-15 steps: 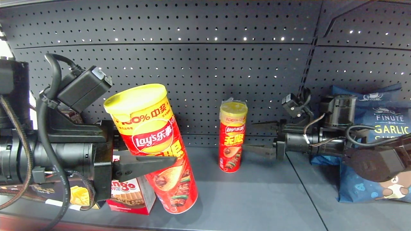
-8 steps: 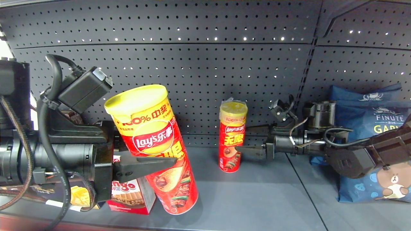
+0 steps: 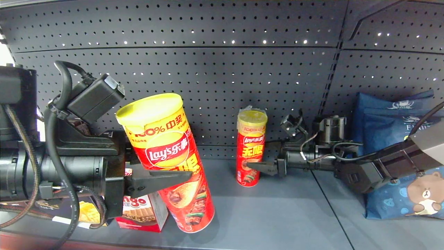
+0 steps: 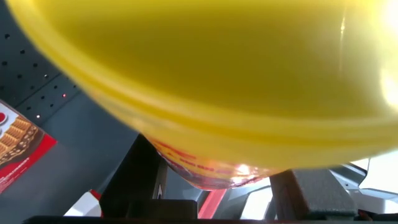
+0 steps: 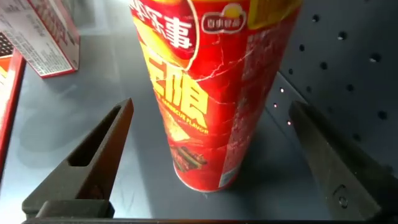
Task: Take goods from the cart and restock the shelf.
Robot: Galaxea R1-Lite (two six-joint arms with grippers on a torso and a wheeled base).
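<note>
Red-and-yellow cardboard stands out against dark grey in the head view. A large can [image 3: 166,156], lower left of centre, leans tilted with the left fingers [image 3: 156,178] clamped on its middle; I cannot tell whether its base touches the shelf [image 3: 277,215]. At centre a small can [image 3: 251,147] stands upright on the shelf, with the right fingers [image 3: 263,167] level with its lower half, coming in from the right.

From the left wrist, the large can's yellow lid [image 4: 217,74] spreads across the top, and dark fingers [image 4: 134,180] press the can below it.

From the right wrist, the small can [image 5: 211,93] sits between spread fingers [image 5: 93,162], one on each side and both clear of it.

To my eye the small can is shelved, while the large one wants standing up and letting go.
</note>
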